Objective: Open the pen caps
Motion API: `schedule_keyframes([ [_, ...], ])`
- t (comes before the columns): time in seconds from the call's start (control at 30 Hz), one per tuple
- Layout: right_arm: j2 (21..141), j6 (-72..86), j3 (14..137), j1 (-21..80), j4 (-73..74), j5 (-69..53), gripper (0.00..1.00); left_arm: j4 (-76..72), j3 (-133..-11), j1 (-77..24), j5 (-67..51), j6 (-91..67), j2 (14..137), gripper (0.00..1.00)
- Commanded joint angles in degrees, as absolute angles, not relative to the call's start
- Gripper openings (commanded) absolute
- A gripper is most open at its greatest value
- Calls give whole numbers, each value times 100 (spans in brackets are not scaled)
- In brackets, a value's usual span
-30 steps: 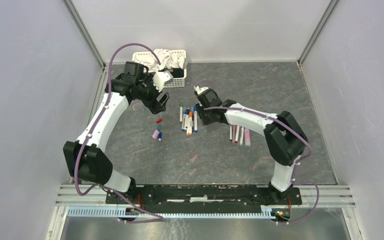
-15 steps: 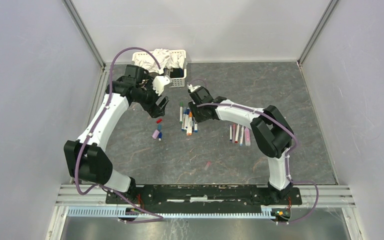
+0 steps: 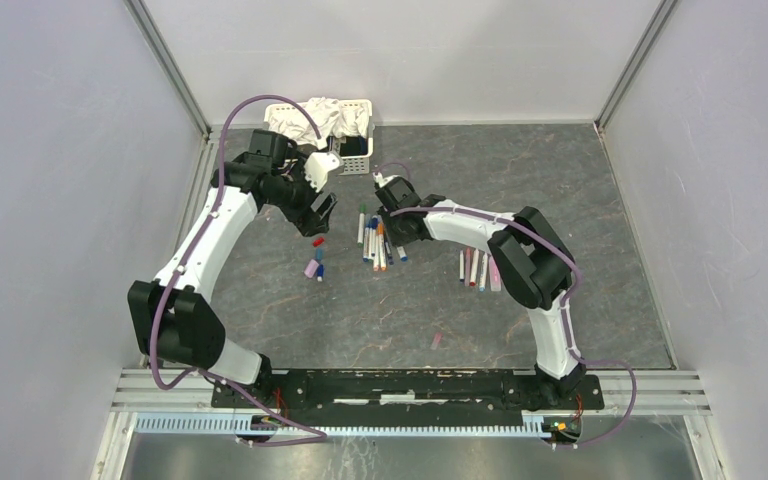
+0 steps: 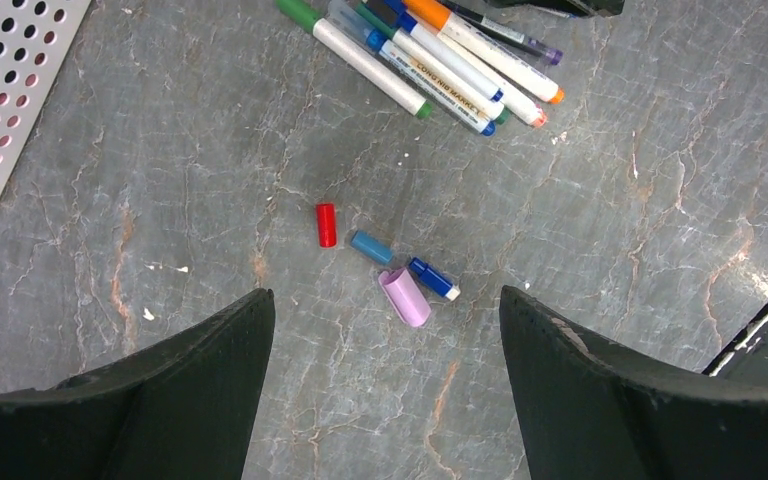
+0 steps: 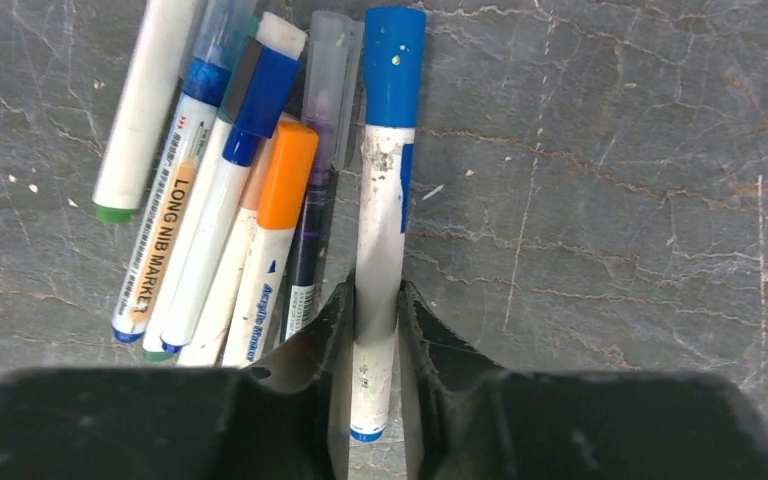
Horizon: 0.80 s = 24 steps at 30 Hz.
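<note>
In the right wrist view my right gripper (image 5: pixel 375 300) is shut on the white barrel of a pen (image 5: pixel 380 220) with a blue cap (image 5: pixel 394 65). The pen lies on the table at the right edge of a pile of pens (image 5: pixel 210 220); one of them has an orange cap (image 5: pixel 287 175). From above, the right gripper (image 3: pixel 397 235) sits at that pile (image 3: pixel 375 240). My left gripper (image 4: pixel 385 310) hangs open over loose caps: red (image 4: pixel 326 225), light blue (image 4: pixel 372 247), lilac (image 4: pixel 404 297) and a dark blue piece (image 4: pixel 433 279). Seen from above, the left gripper (image 3: pixel 318 215) is just left of the pile.
A second row of pens (image 3: pixel 478 268) lies right of the pile, under the right forearm. A white perforated basket (image 3: pixel 357 152) with cloths stands at the back. A small pink piece (image 3: pixel 437 340) lies alone toward the near edge. Grey walls close in both sides.
The right gripper moved a little left into the pile and closed on the blue-capped pen. The small pink piece travelled right and nearer. The left gripper shifted slightly and stayed open.
</note>
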<state>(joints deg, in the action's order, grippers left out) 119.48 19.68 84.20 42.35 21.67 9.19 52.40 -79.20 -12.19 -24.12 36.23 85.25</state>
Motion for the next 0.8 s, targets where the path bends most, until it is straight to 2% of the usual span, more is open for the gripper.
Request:
schedule_keyframes([
  [0.0,11763,1964,8249,4117,2213,1123,19,5311,-7903,-1187,-2638,3575,8517,87],
  [0.1,11420,1922,8050,3956,2191,969,9,5355,-7791,-1187,-2947,3762,8457,89],
  [0.13,11237,1890,7963,3899,2140,864,6,5398,-7727,-1187,-3102,3919,8393,98],
  [0.27,10581,1671,7781,3730,2233,253,0,5811,-7405,-1204,-3914,4882,8210,100],
  [0.5,9775,1359,7249,3637,2282,-2224,0,5994,-7073,-1401,-4388,5757,7909,100],
  [0.6,9542,1236,6927,3641,2337,-3341,0,6030,-7006,-1612,-4289,6003,7865,100],
  [0.77,9254,987,6470,3687,2421,-4300,0,5806,-6635,-2114,-3721,6443,7745,100],
])
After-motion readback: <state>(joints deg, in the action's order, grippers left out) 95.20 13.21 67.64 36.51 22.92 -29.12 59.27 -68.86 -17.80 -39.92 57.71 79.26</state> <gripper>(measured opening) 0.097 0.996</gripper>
